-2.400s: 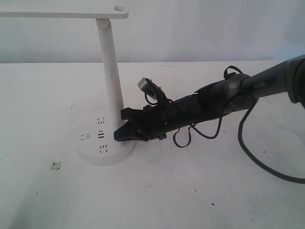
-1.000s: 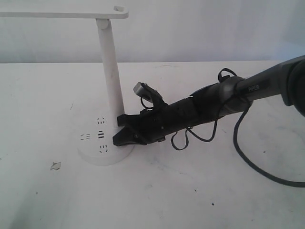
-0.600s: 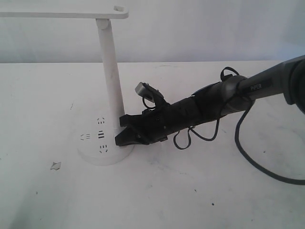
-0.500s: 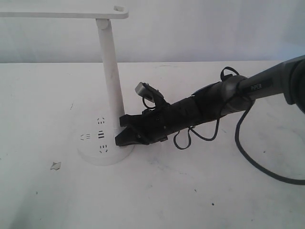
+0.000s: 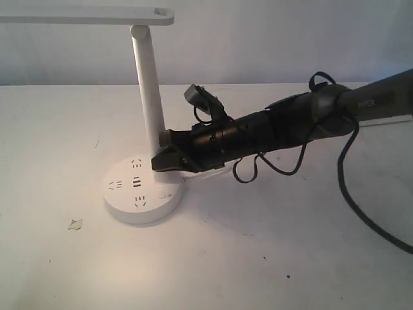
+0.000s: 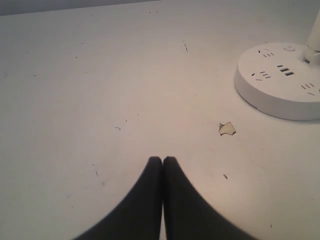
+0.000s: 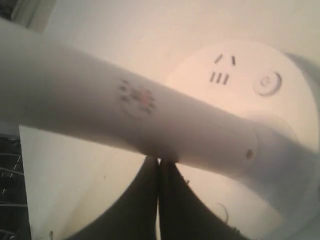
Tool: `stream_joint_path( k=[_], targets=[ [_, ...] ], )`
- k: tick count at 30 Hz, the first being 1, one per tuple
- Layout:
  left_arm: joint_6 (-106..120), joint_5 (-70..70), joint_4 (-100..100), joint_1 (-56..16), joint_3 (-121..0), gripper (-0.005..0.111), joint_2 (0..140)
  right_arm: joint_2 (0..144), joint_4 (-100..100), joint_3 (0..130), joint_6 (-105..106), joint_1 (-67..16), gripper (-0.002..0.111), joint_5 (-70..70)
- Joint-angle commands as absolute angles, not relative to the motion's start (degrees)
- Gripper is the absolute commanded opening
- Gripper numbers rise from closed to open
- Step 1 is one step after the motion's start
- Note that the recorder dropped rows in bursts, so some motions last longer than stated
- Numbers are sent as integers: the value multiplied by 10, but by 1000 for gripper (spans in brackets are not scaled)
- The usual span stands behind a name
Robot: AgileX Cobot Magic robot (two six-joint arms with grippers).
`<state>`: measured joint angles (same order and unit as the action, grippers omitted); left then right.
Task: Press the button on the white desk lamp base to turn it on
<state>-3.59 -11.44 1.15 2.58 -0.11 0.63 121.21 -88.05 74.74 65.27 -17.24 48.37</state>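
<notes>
Button [image 5: 162, 194], a faint ring on the white desk lamp base [image 5: 132, 212], sits uncovered just beneath the right gripper [image 5: 157, 163]. That gripper's fingers are pressed together with nothing between them. Its tips hang above the top of the base, clear of the button, close beside the foot of the slim stem [image 5: 147, 90]. In the right wrist view the tips meet at the stem, though I cannot tell whether they touch it. Past the stem from those tips, that view shows the dark holes of a socket [image 7: 218, 77] and a second round ringed control [image 7: 268, 83]. Warm light falls on the base and on the white table [image 5: 258, 258] under the lamp head [image 5: 84, 16]. A black cable [image 5: 348, 187] trails from the right arm across the table. The left gripper [image 6: 162, 160] is likewise clenched and empty. It is well above the table and well apart from the base, with a small torn scrap [image 6: 227, 129] lying between the two.
</notes>
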Motion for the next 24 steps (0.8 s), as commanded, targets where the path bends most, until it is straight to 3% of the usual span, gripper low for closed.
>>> stream_joint_path(
  k=[1, 7, 18, 24],
  targets=[
    [-36, -113, 9, 27, 0, 0, 7, 1177, -885, 747, 670, -169, 0, 491],
    [-36, -113, 9, 27, 0, 0, 7, 1112, -832, 741, 696, -169, 0, 507],
    [-36, -113, 9, 27, 0, 0, 7, 756, -714, 532, 686, -171, 0, 259],
    [-36, -113, 9, 27, 0, 0, 7, 623, -708, 463, 688, -171, 0, 244]
  ],
)
